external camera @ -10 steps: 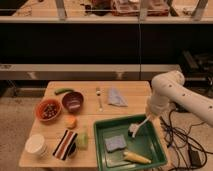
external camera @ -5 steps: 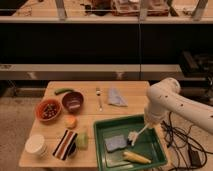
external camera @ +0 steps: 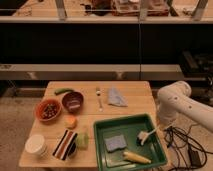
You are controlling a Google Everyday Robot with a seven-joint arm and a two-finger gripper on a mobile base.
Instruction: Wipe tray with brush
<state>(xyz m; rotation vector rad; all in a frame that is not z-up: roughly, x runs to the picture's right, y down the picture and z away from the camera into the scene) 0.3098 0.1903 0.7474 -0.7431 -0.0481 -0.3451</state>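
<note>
The dark-green tray (external camera: 118, 120) lies at the table's front right. The brush (external camera: 146, 135) slants over the tray's right half, its white handle rising to the right and its darker head low on the tray floor. My gripper (external camera: 159, 127) is at the end of the white arm, over the tray's right rim, shut on the top of the brush handle. A grey-blue sponge (external camera: 114, 143) and a yellow item (external camera: 136, 157) lie inside the tray, left of and in front of the brush head.
On the table are a fork (external camera: 99, 97), a blue cloth (external camera: 116, 97), two bowls (external camera: 49, 110) (external camera: 73, 101), an orange (external camera: 71, 121), a light-green sponge (external camera: 82, 140), a striped block (external camera: 64, 145) and a white cup (external camera: 36, 145). Cables lie on the floor at the right.
The arm has shifted to the right and lowered. The brush head has moved toward the front right of the tray floor.
</note>
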